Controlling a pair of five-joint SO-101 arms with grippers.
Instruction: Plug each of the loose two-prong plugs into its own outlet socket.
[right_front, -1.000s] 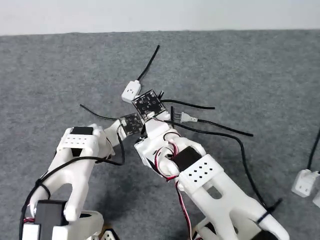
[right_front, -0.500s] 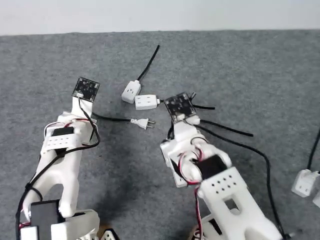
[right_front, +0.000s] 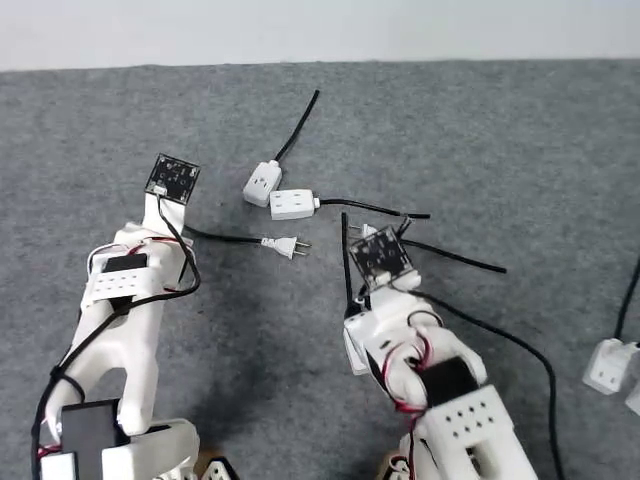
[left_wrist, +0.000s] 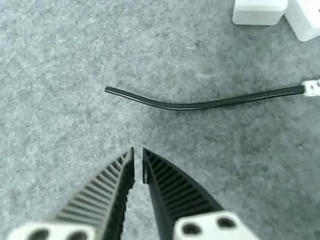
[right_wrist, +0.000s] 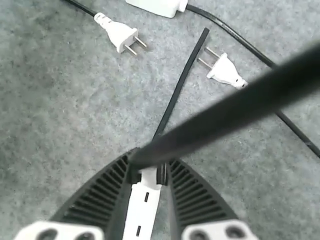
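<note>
My left gripper hovers shut over bare carpet with nothing in it, a short way from a black cord. That cord leads to a white two-prong plug lying loose. My right gripper is shut on a thick black cable, and a white socket block with two slots lies just below it. Beyond it lie the same loose plug and a second plug. Two white outlet sockets sit side by side on the carpet.
Grey carpet covers the table. Another white socket lies at the far right edge. Black cords run right from the second plug. A short cut cord piece points from my right gripper toward the outlets.
Both arms have drawn back from the outlets in the middle. The left arm swung left and then held still. The right arm kept retreating toward the near edge with the thick black cable.
</note>
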